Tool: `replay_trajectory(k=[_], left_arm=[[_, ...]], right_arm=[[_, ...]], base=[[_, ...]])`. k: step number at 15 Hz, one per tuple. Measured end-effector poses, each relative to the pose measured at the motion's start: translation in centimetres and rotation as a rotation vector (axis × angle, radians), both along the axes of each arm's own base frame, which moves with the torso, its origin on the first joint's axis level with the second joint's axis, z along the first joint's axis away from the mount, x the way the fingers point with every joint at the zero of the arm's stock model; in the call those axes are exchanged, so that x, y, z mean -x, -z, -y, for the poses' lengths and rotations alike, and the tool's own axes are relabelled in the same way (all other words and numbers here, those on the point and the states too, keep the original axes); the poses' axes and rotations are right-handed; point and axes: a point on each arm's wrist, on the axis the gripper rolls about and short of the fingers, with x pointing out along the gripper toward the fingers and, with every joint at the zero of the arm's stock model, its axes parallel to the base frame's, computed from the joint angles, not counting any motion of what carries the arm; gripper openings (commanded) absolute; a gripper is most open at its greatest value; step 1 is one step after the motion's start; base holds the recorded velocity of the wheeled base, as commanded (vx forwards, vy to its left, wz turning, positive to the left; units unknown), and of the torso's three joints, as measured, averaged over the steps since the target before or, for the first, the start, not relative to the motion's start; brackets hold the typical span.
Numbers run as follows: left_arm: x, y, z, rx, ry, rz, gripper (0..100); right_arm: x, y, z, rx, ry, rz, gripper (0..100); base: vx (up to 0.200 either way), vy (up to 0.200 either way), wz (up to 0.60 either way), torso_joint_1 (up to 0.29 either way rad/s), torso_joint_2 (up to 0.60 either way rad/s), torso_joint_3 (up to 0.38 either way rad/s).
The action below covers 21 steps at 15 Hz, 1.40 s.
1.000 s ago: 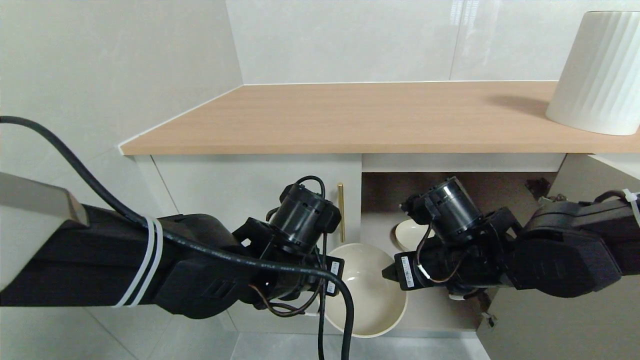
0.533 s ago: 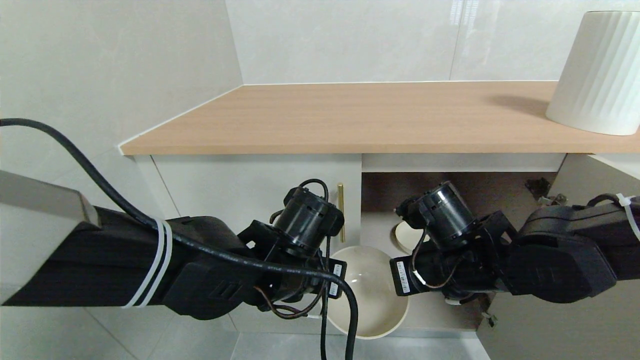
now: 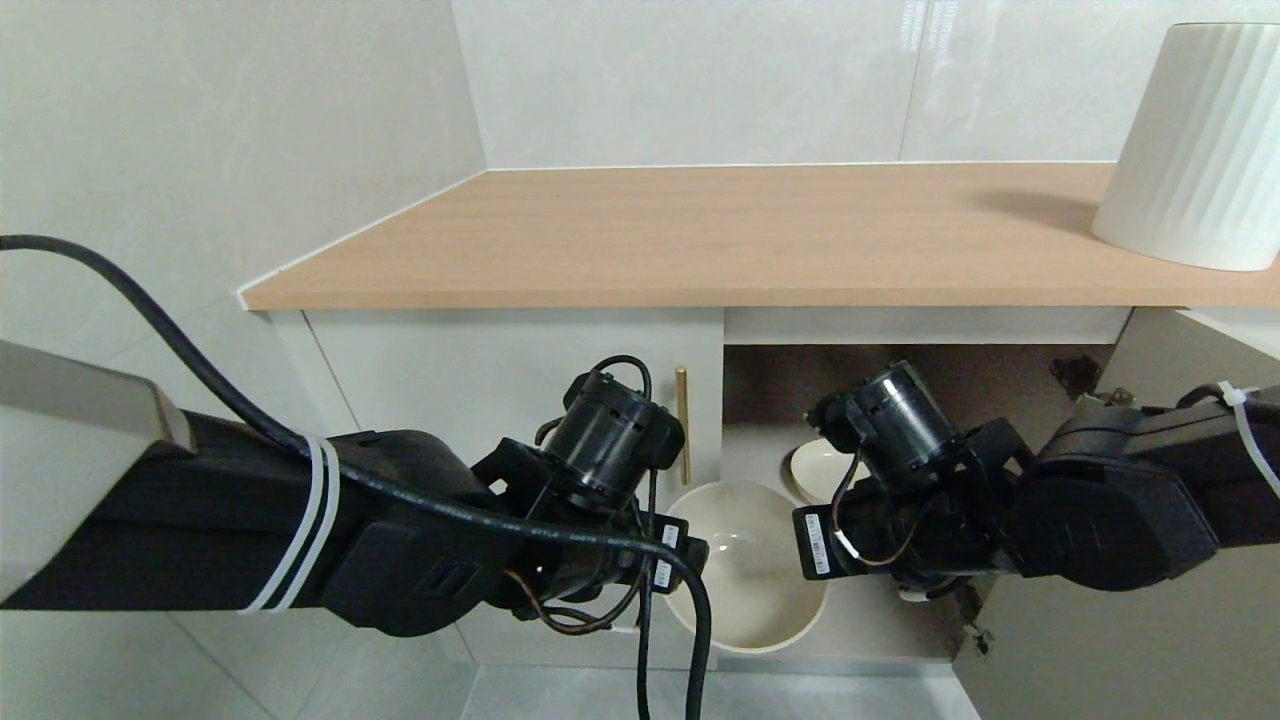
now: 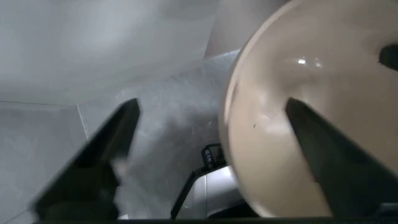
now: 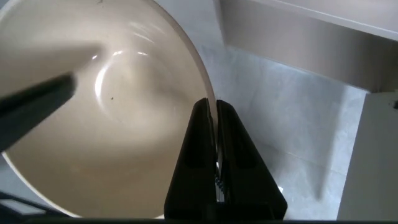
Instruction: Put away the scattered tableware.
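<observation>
One cream bowl (image 3: 745,575), mouth up, sits at the front edge of the open cabinet (image 3: 925,325) under the wooden counter (image 3: 700,230). The right gripper (image 5: 215,112) is clenched on its rim, while the left gripper (image 4: 210,109) is spread wide astride the opposite rim, one finger inside the bowl. One smaller cream dish (image 3: 815,468) lies farther inside the cabinet.

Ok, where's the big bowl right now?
In the head view the big bowl is low in the middle, at the mouth of the open cupboard; the right gripper pinches its rim, with a smaller dish behind it.
</observation>
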Motion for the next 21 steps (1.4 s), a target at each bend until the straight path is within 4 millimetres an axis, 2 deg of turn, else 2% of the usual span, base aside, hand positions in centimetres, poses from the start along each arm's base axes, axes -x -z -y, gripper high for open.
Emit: replay_trajectory(k=[3, 6, 11, 16, 21], left_arm=[[0.0, -0.1, 0.0, 0.002, -0.001, 0.002, 100], [0.0, -0.1, -0.1, 0.003, -0.001, 0.003, 100], [0.0, -0.3, -0.2, 0.008, -0.004, 0.007, 100], [-0.1, -0.4, -0.3, 0.013, -0.008, 0.013, 100], [-0.2, -0.4, -0.3, 0.014, -0.009, 0.013, 100]], right_arm=[[-1.7, 0.2, 1.8, 0.000, 0.081, -0.009, 0], [-4.5, 0.5, 4.2, 0.012, 0.188, -0.021, 0], [-9.4, 2.1, 6.9, 0.026, 0.354, -0.028, 0], [-13.2, 3.6, 8.4, -0.008, 0.517, -0.024, 0], [-15.0, 4.8, 9.1, -0.007, 0.583, -0.038, 0]], base=[[0.000, 0.000, 0.00, 0.000, 0.00, 0.000], [0.000, 0.000, 0.00, 0.000, 0.00, 0.000], [0.000, 0.000, 0.00, 0.000, 0.00, 0.000], [0.000, 0.000, 0.00, 0.000, 0.00, 0.000], [0.000, 0.000, 0.00, 0.000, 0.00, 0.000]])
